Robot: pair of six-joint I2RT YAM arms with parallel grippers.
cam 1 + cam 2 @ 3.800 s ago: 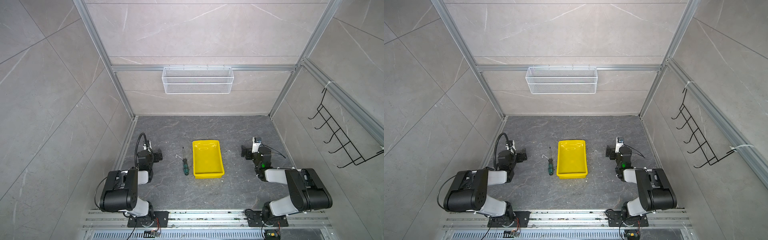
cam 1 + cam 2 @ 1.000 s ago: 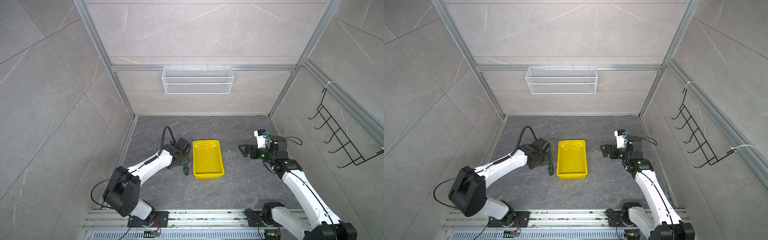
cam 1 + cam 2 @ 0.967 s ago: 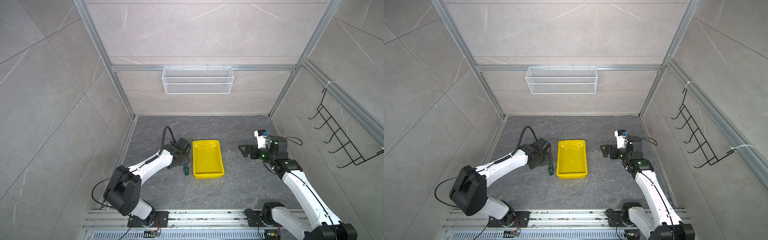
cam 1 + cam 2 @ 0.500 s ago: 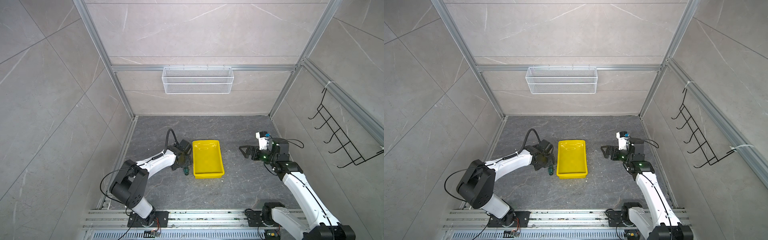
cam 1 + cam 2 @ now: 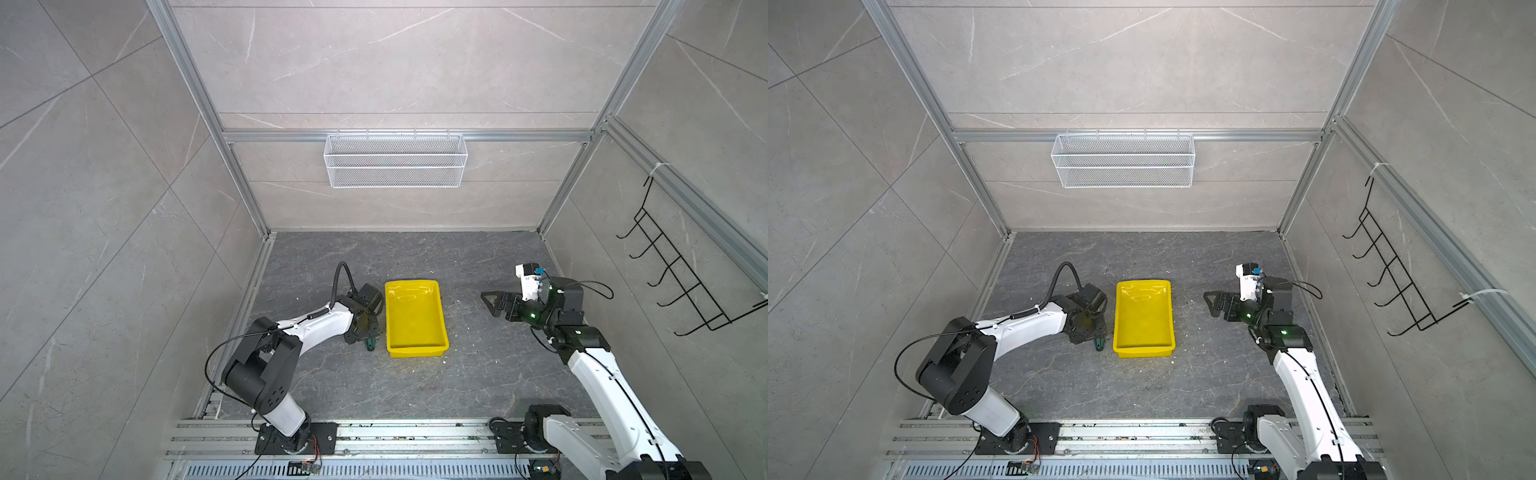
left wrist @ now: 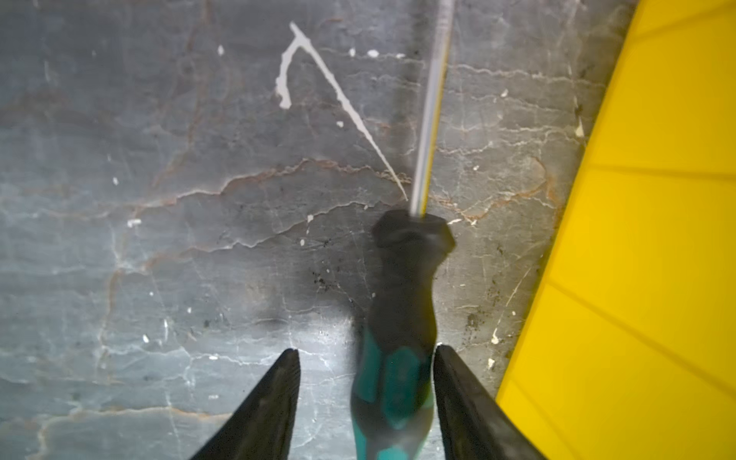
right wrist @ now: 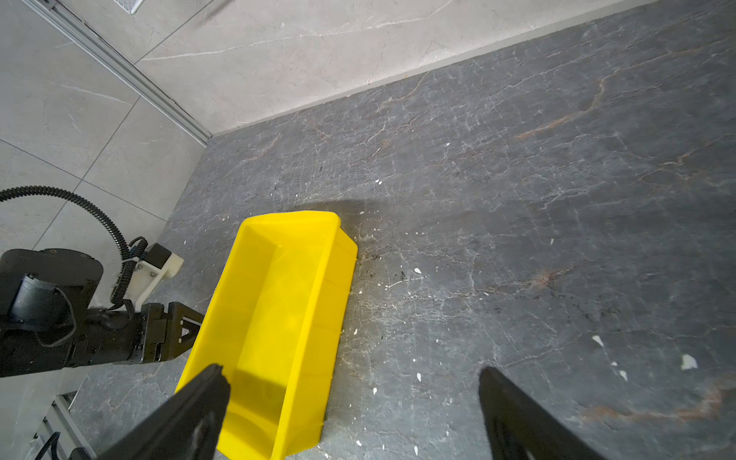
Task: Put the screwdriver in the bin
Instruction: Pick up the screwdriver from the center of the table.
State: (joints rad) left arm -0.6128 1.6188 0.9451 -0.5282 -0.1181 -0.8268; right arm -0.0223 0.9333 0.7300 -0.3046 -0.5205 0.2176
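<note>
Grey-tiled cell with a dark stone floor (image 5: pixel 415 257) filling the lower middle of both top views. On the back wall, upper centre, a wire basket (image 5: pixel 395 162); at the right edge, a black hook rack (image 5: pixel 681 282).

Centre of the floor: yellow bin (image 5: pixel 413 320), empty. Just left of it, and apart from it, the screwdriver (image 6: pixel 398 302), flat on the floor and lying along the bin's side; in a top view only its green butt (image 5: pixel 370 344) peeks out from under the arm.

Left gripper (image 5: pixel 368 332) down at floor level over the handle. Seen from the left wrist, jaws partly apart and straddling the green-and-black grip: one finger (image 6: pixel 458 382) against it, the other (image 6: pixel 278 390) with a gap beside it. Not clamped, nothing lifted.

Right gripper (image 5: pixel 494 301) right of centre, well apart from the bin, jaws spread wide, empty.

Step in hand, by the look of it: taking hold of the handle. Next, probably: shut fully on the grip, lift clear of the floor, carry right over the bin's wall, then let go inside. Worth watching: bin wall close to one finger, and a round handle apt to roll.
</note>
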